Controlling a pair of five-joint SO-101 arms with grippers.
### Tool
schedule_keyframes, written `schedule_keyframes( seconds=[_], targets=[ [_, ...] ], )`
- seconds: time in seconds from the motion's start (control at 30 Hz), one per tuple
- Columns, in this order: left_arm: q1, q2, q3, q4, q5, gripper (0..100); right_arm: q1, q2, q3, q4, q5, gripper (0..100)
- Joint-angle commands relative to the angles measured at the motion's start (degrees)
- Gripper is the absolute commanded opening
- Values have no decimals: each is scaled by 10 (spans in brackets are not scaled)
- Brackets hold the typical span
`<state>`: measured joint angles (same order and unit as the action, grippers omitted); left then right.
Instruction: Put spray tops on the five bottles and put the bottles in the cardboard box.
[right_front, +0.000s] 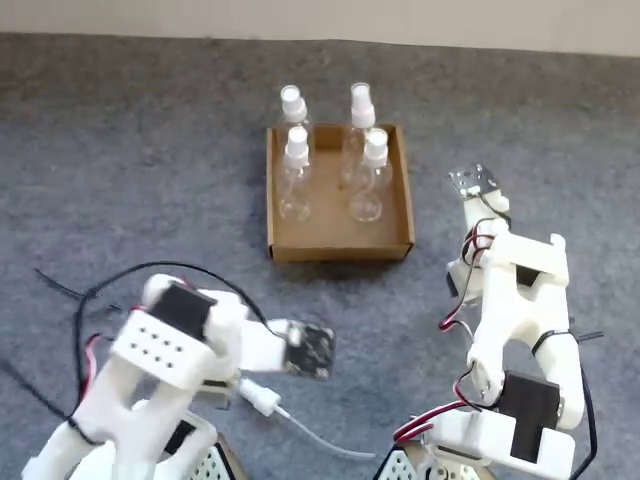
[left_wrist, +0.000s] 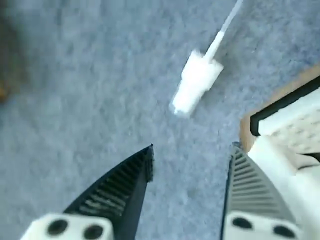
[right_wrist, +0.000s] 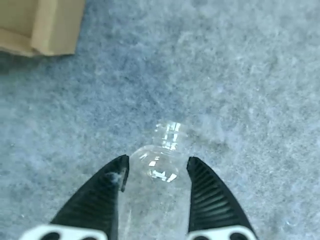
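Observation:
Several clear bottles (right_front: 296, 178) with white spray tops stand upright in the cardboard box (right_front: 340, 250). A loose spray top (left_wrist: 196, 82) with its thin tube lies on the grey carpet, also seen near the left arm's base (right_front: 259, 397). My left gripper (left_wrist: 192, 150) hangs open just above the carpet, a short way from that top, with nothing between its fingers. A clear bottle (right_wrist: 162, 150) with no top sits between the fingers of my right gripper (right_wrist: 157, 165), which is shut on its shoulders. The right arm (right_front: 520, 290) stands to the right of the box.
Grey carpet covers the whole table. A corner of the cardboard box (right_wrist: 45, 25) lies beyond the held bottle. The arm base's white plate (left_wrist: 295, 130) lies close to the left gripper. Cables (right_front: 80, 300) trail around the left arm.

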<state>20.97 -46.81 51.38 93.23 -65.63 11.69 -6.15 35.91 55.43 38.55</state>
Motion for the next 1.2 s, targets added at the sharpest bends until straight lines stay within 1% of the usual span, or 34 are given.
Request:
schedule_keyframes(
  seconds=[0.0,0.2,0.43,0.53,0.63,0.7,0.77,0.87,0.97,1.07,1.17],
  targets=[
    [81,24,50,-78,-4,221,0,7,15,-5,-3,5],
    [134,52,109,-150,-4,222,-3,7,15,-5,-3,5],
    [135,85,155,-248,-3,221,-4,7,14,-5,-3,5],
    [139,100,170,-278,34,220,-4,7,14,-5,-3,5],
    [140,105,187,-311,52,220,-4,7,14,-5,-4,5],
    [139,106,204,-332,52,193,-4,7,14,-5,-5,5],
    [139,104,218,-347,52,135,-4,7,14,-5,-5,5],
    [138,102,218,-347,53,79,-3,7,14,-5,-5,5],
    [137,102,217,-326,53,71,-3,7,14,-5,-5,5],
    [135,102,192,-280,53,70,-3,7,14,-5,-5,5],
    [134,102,146,-216,53,69,-3,7,14,-5,-5,5]
  ],
)
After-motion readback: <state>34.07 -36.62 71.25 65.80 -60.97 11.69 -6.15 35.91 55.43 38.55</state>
